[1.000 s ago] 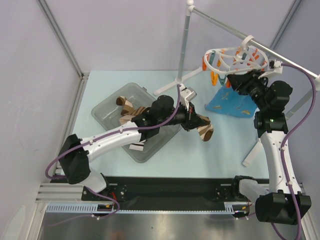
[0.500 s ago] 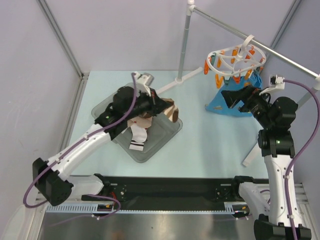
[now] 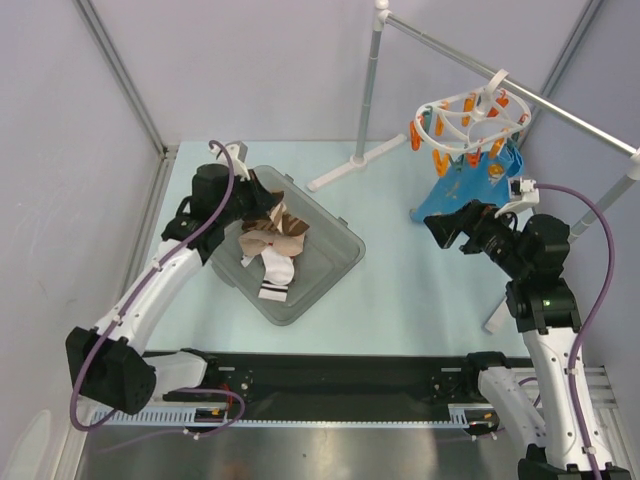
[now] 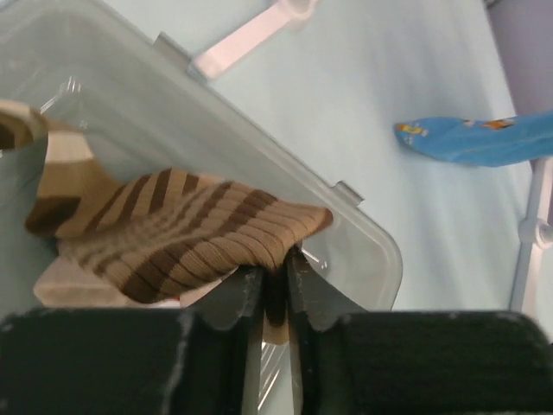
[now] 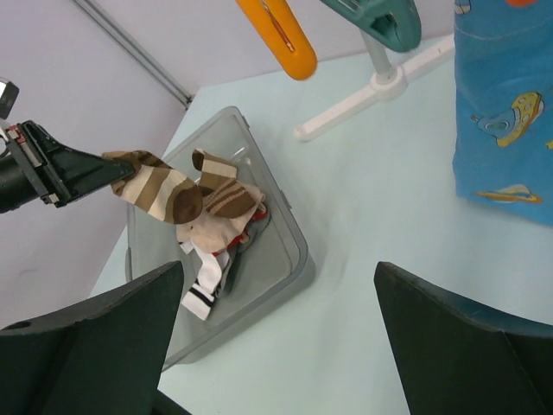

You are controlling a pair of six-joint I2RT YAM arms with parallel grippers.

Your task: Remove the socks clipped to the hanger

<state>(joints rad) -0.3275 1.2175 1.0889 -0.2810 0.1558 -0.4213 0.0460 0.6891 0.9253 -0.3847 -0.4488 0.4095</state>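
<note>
The left gripper (image 4: 266, 278) is reaching over the far left corner of the clear plastic bin (image 3: 322, 268), its fingers clamped together on one end of a brown-and-tan striped sock (image 4: 190, 229). That sock is hanging out sideways from the fingertips, above the bin's inside rather than lying in it. Lower in the bin, a second striped sock (image 5: 226, 195) is lying on a beige sock, and a white sock with a black-striped cuff (image 3: 270, 288) is trailing toward the near side.

On the right, the white ring hanger (image 3: 463, 118) is hanging by its hook from the silver rail (image 3: 560, 115), with orange clips (image 5: 278, 33) and a teal clip (image 5: 380, 22) dangling from it. A bright blue sock (image 3: 465, 188) with small cartoon prints is hanging from the hanger, its lower end in the air well above the pale blue table (image 3: 400, 295); the clip gripping it is not distinguishable.

The right gripper (image 3: 447, 227) is hovering just near the blue sock, below the hanger, pointing left toward the bin. Its fingers are standing wide apart, gripping nothing and touching neither the sock nor the clips.
</note>
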